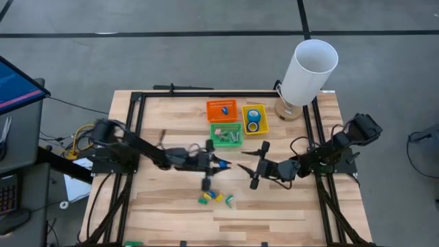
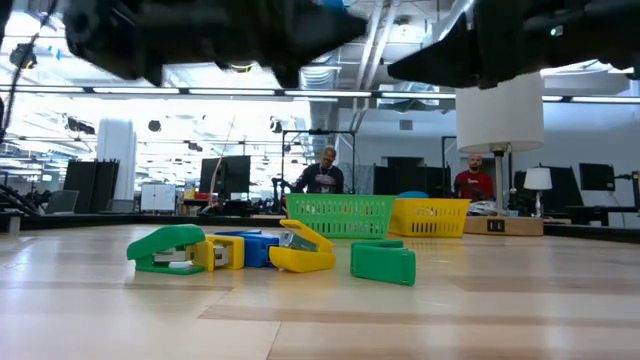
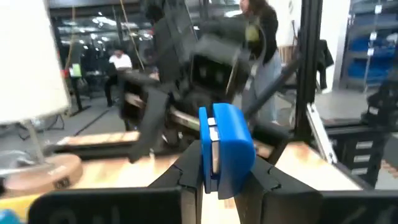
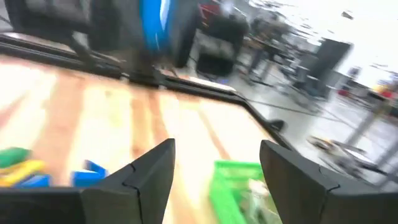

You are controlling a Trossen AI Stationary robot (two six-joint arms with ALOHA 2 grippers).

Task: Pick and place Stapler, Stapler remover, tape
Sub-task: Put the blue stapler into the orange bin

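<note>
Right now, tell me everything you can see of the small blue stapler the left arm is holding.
The blue stapler is a small, glossy, plastic-looking piece with a pale strip along one edge. It stands on end, clamped between the left gripper's two dark fingers, lifted clear of the wooden table. From above it shows as a blue speck at that gripper's tip, near the table's middle. Nothing else touches it.

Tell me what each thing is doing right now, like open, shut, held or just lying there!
Left gripper: jaws shut on small blue plastic stapler, held above the table.
Right gripper: jaws open, empty.
Green, yellow and blue little staplers in a pile: lying loose on the wooden table.
Two blue tape rings: sitting in the yellow plastic basket.
Orange plastic basket: holds one small item.
Green plastic basket: holds small items.
</note>
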